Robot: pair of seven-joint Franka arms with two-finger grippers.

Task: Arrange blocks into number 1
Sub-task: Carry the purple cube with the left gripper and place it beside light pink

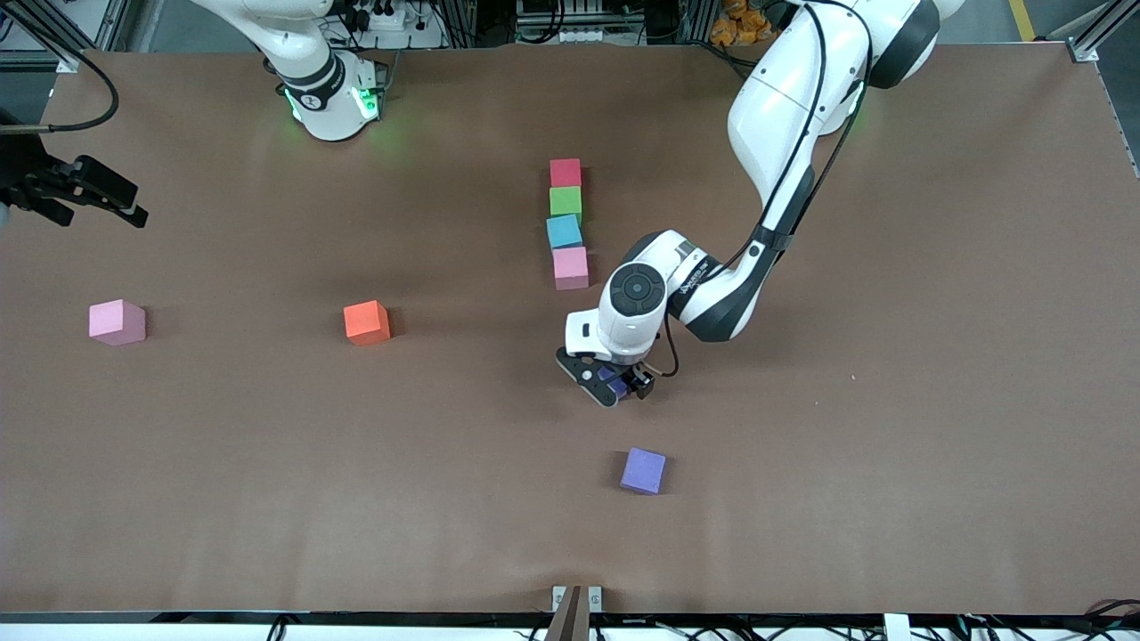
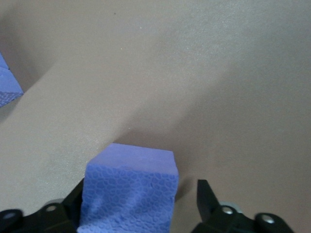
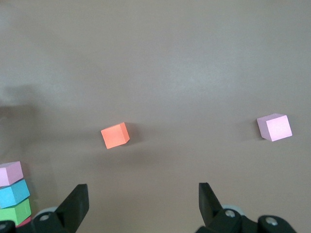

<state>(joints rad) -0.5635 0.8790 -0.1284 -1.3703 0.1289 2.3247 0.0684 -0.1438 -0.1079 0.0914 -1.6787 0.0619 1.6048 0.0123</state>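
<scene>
Four blocks in a touching row mid-table: red block [image 1: 565,172] farthest from the front camera, then green block [image 1: 565,200], light blue block [image 1: 563,231], and first pink block [image 1: 570,267] nearest.

Left gripper [image 1: 614,381] down low over the table [image 1: 891,356], between the pink end of that row and a loose purple block [image 1: 643,470]. Fingers straddling another purple block [image 2: 129,189], one finger [image 2: 73,204] right against it, the other finger [image 2: 206,199] standing a little apart from it (so spread around it, not clamped).

Orange block [image 1: 367,322] alone, toward the right arm's end of the table from the row. Second pink block [image 1: 117,321] farther along that way, well apart from the orange one.

Right gripper [image 3: 143,194] waiting up over the right arm's end of the table, fingers spread wide, nothing in them.
</scene>
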